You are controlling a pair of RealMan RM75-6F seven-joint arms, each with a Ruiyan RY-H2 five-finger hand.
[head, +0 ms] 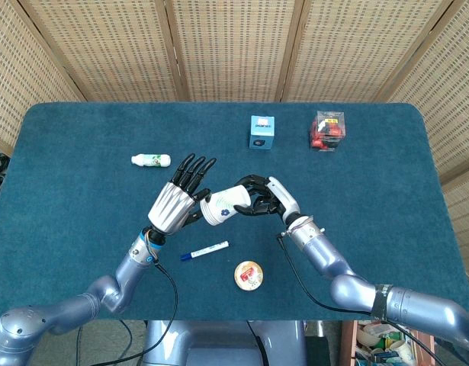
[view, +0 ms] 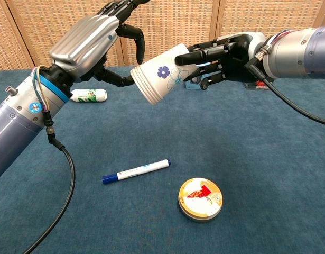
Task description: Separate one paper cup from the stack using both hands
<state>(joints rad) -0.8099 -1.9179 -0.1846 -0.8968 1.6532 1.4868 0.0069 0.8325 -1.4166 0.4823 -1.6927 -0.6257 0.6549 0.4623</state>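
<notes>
The paper cup stack (view: 158,79) hangs in the air above the middle of the desk (head: 74,152), lying nearly on its side, its floral wall facing the chest camera and its stepped rims pointing toward 8 o'clock in that view. The right robot hand (view: 220,53) is clamped around the closed end from 3 o'clock, dark fingers wrapped over the wall. The left robot hand (view: 91,42) comes in from 9 o'clock with its fingers apart and holding nothing; one lower finger reaches toward the rims and may touch them, though contact cannot be confirmed. The chief risk, as a judgement, is that this hand catches more than one rim, so several cups come away together, or none at all. A squeeze that is too firm on either side would likely crush the thin wall and lock the nested cups tighter. If the right hand's hold is looser than the friction between cups, a pull toward 9 o'clock could draw the whole stack out and drop it. Below the stack lie a blue marker (view: 136,171) and a round tin (view: 200,199) at about 6 o'clock, where a falling cup could strike them and roll. A small white bottle (head: 151,159) lies behind the left hand at 10 o'clock.
</notes>
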